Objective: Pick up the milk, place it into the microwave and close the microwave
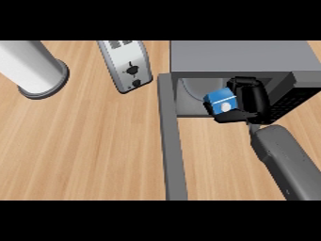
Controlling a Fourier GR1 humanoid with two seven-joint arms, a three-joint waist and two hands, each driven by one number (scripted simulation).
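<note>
The milk is a small blue carton with a white cap, held at the mouth of the microwave. My right hand is curled round the carton's right side, reaching in from the grey forearm at the lower right. The microwave is a grey box at the top right, and its door swings wide open, running down the counter toward the lower edge. Part of the carton is hidden by the hand. My left hand does not show.
A silver toaster lies left of the microwave. A white cylinder on a grey round base stands at the top left. Bare wooden counter spreads to the left of the open door.
</note>
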